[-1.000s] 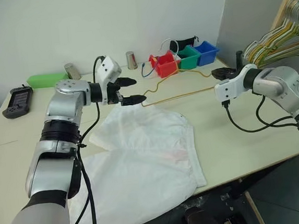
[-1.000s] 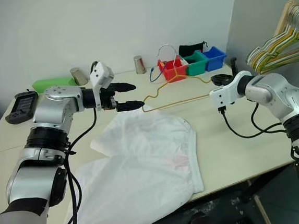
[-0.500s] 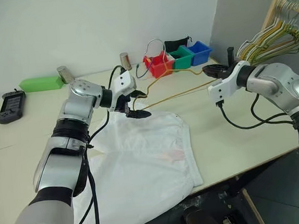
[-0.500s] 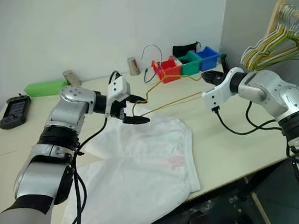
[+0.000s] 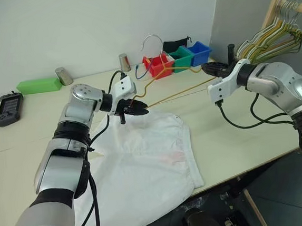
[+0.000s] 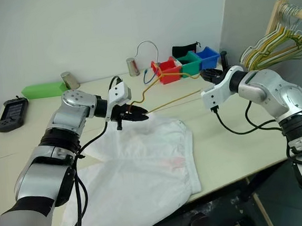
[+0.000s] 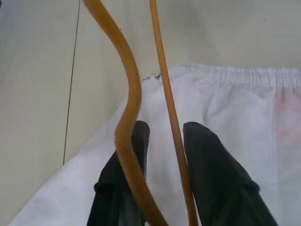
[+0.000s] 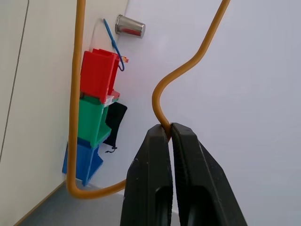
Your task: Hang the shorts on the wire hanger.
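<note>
Head view: the shorts (image 5: 144, 161) lay spread at the table's (image 5: 238, 137) lower center, wire hanger (image 5: 183, 91) slanting above them. Left wrist view: left tool (image 7: 164, 136) slightly spread around the wire. Right wrist view: right tool (image 8: 169, 129) pinched the hanger's bend.

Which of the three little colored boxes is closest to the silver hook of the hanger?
The red box. It sits at the left end of the row, right under the wire hanger's silver hook; the green box and the blue box sit farther right.
</note>
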`<state>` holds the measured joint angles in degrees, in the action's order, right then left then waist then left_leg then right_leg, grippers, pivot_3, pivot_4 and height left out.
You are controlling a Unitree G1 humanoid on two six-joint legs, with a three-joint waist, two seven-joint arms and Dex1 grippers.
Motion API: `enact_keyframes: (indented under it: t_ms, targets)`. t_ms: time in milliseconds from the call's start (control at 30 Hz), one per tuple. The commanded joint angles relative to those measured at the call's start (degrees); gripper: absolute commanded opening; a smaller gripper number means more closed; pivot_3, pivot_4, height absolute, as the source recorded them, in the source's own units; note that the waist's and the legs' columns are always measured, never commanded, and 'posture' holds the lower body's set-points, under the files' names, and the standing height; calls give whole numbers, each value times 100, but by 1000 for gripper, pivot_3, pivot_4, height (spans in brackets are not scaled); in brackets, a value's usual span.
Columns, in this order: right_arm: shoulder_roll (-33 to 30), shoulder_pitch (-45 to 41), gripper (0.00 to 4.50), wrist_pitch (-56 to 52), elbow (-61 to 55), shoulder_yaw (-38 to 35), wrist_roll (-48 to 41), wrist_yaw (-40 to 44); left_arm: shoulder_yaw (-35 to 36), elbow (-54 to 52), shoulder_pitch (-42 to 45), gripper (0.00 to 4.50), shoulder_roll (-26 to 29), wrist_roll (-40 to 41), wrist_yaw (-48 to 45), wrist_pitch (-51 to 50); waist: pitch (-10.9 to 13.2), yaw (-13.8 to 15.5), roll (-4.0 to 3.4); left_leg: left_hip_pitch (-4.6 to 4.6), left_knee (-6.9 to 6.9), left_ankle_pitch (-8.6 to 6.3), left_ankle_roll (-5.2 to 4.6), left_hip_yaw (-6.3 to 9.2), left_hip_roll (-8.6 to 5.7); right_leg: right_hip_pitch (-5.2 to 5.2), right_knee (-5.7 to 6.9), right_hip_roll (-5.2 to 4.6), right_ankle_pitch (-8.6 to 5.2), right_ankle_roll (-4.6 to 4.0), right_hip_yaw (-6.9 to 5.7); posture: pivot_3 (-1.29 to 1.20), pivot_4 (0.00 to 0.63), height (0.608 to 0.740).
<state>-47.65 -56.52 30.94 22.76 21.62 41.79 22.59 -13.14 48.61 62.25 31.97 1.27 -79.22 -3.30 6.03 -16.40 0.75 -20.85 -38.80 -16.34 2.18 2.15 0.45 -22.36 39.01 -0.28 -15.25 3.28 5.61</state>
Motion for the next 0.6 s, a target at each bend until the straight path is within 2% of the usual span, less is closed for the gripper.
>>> enact_keyframes:
  t_ms: [33, 67, 400, 600]
  targets:
    - [18, -279, 0, -6, -50, -193, 61, -167, 133, -153, -21, 163, 120, 1, -21, 15, 0, 2, 0, 0, 0, 0, 0, 1, 0, 0, 1, 0, 0, 0, -1, -186, 0, 740]
    - [29, -291, 0, -4, -35, -187, 72, -180, 134, -166, -26, 24, 126, -1, -23, 7, 0, 2, 1, 0, 0, 0, 0, 4, 0, 0, 1, 0, 0, 0, -3, -186, 0, 740]
    - [202, -348, 0, -13, 97, -176, 62, -166, 260, -223, -4, 24, 174, -46, 258, 6, -1, 40, 1, 0, -2, 0, 0, 7, 1, 1, 2, -3, 0, 0, -5, -160, 0, 740]
    - [212, -390, 1419, 153, 384, -138, -226, 218, 336, -523, -137, 0, 330, -8, 374, -153, -1, 50, 1, 0, -2, 0, 0, 10, 4, 2, 3, -4, 1, -1, -7, -128, 0, 740]
